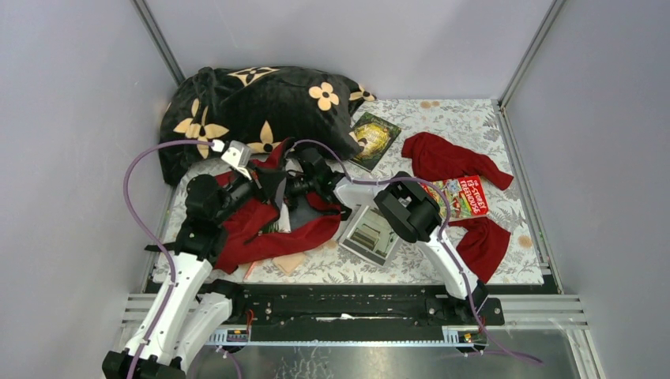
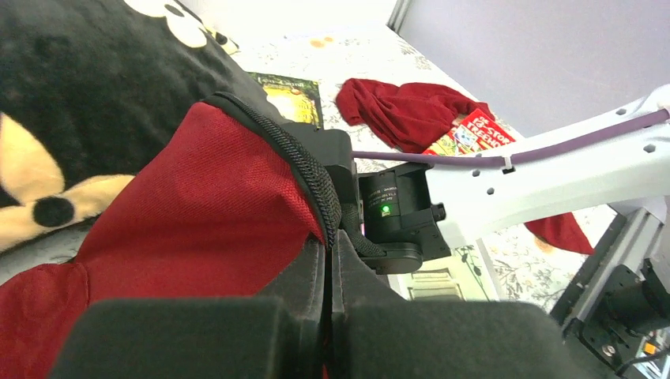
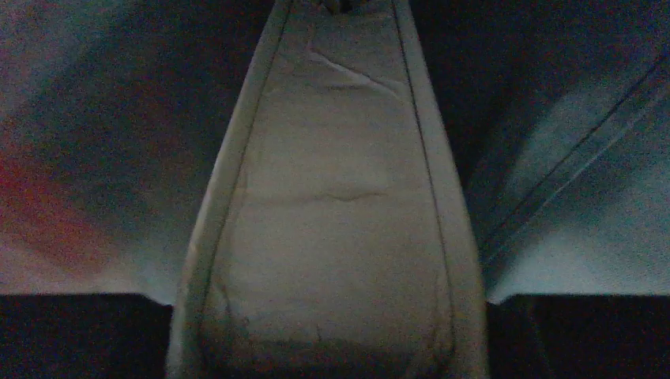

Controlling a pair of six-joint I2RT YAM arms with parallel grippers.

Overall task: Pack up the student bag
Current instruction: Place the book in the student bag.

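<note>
The student bag (image 1: 269, 233), dark red with black zipper lines, lies left of centre on the floral cloth. My left gripper (image 1: 265, 183) is shut on the bag's black zipper edge and holds that edge up. In the left wrist view the bag's red panel (image 2: 197, 205) fills the left side, and the left gripper (image 2: 330, 260) pinches its rim. My right gripper (image 1: 310, 189) reaches into the bag's opening, fingertips hidden from above. In the dim right wrist view the right gripper (image 3: 330, 316) is closed on a pale book (image 3: 332, 197) that fills the gap between its fingers.
A black blanket with orange flowers (image 1: 253, 103) is heaped at the back left. A green book (image 1: 374, 138) lies beside it. A red garment (image 1: 450, 162) and a red picture book (image 1: 466, 196) lie at the right. A white book (image 1: 370, 234) sits under my right forearm. Walls close in on three sides.
</note>
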